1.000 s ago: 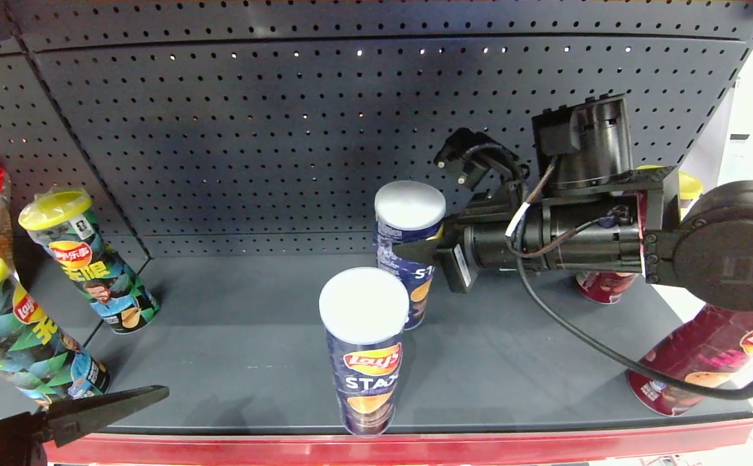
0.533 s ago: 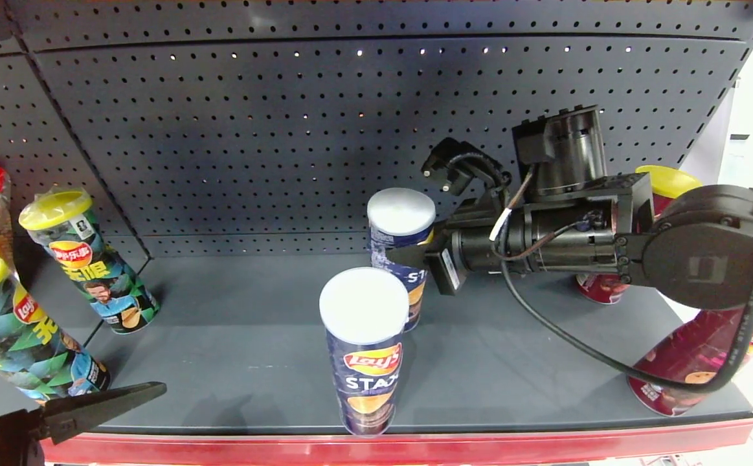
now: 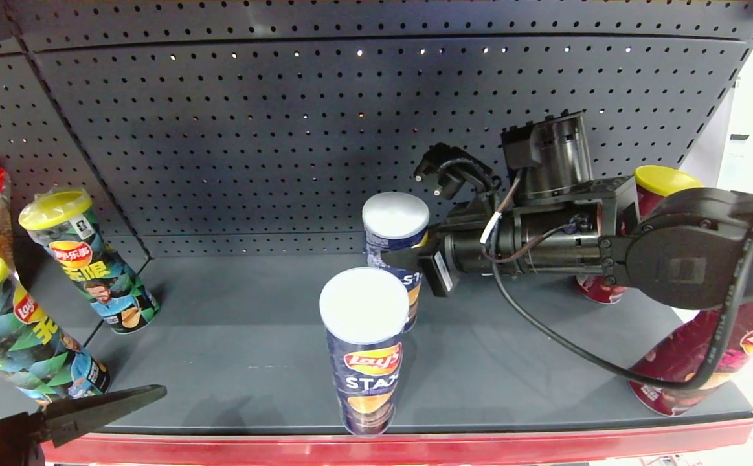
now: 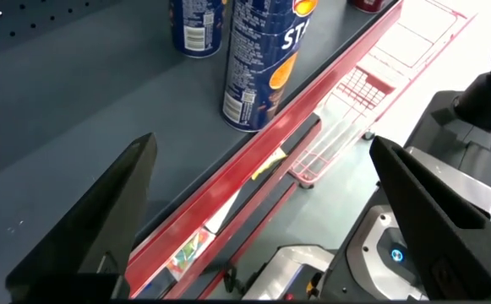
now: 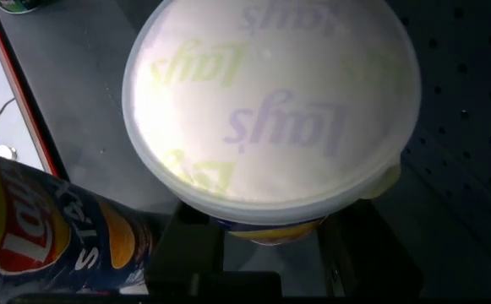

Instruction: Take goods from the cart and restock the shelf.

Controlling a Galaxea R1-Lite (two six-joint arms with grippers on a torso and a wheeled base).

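While the right gripper (image 3: 405, 255) clamps it, the rear can (image 3: 395, 217) is upright, lid up

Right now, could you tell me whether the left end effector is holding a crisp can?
No, the left end effector is open, and nothing sits between its fingers.

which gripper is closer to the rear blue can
Right. The right gripper grips the rear blue can near its top; the left gripper is open at the front left of the shelf.
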